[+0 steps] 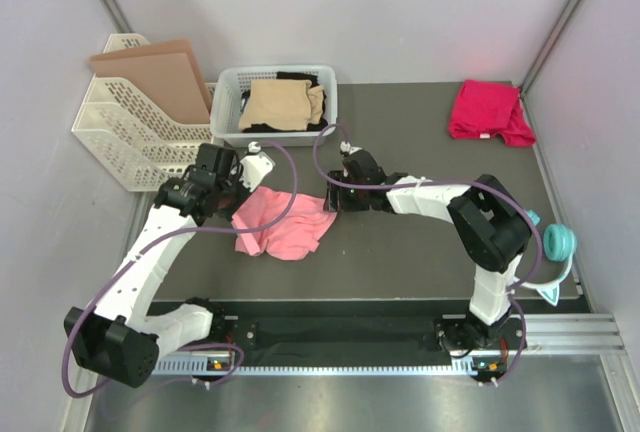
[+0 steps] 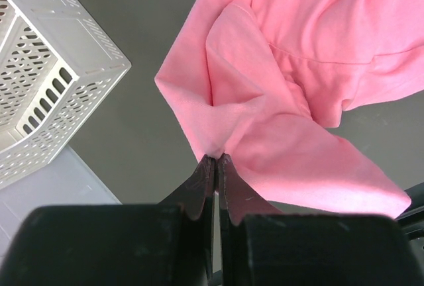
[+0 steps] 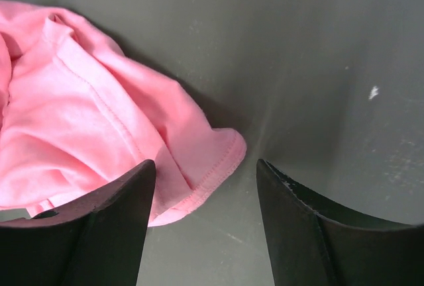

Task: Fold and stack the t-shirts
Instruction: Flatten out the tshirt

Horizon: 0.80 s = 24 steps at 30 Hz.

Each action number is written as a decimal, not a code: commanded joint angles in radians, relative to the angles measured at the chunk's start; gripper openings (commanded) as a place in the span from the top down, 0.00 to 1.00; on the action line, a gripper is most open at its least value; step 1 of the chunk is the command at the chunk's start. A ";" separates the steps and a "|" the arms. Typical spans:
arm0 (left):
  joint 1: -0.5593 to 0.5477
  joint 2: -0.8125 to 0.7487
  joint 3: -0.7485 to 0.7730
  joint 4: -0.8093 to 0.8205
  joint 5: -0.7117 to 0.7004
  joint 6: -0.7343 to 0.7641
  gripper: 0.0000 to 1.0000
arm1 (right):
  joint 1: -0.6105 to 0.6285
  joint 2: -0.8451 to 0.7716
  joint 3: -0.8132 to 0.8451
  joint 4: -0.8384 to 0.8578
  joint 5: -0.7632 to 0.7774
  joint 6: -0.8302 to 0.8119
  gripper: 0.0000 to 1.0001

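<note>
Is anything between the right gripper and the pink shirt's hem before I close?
Nothing visible. The right gripper stands with open jaws right at the hem corner of the pink t-shirt, with only the table beneath. The left gripper is shut on another edge of it.

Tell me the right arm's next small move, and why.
Probably close the right fingers on the pink shirt's hem corner. They stand open with that corner lying between them, while the left fingers are shut on another edge of the shirt, so a second grip would likely let both arms spread it flat for folding.
</note>
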 commanded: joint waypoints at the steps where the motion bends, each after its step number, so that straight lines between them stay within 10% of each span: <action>1: 0.009 -0.016 -0.004 0.030 0.017 0.008 1.00 | -0.013 0.015 0.015 0.053 -0.060 0.026 0.38; 19: 0.009 -0.025 -0.022 0.032 0.026 -0.006 1.00 | -0.048 0.087 0.032 0.104 -0.115 0.037 0.54; 24: 0.009 -0.023 -0.028 0.036 0.026 -0.009 1.00 | -0.058 0.092 0.033 0.116 -0.138 0.051 0.72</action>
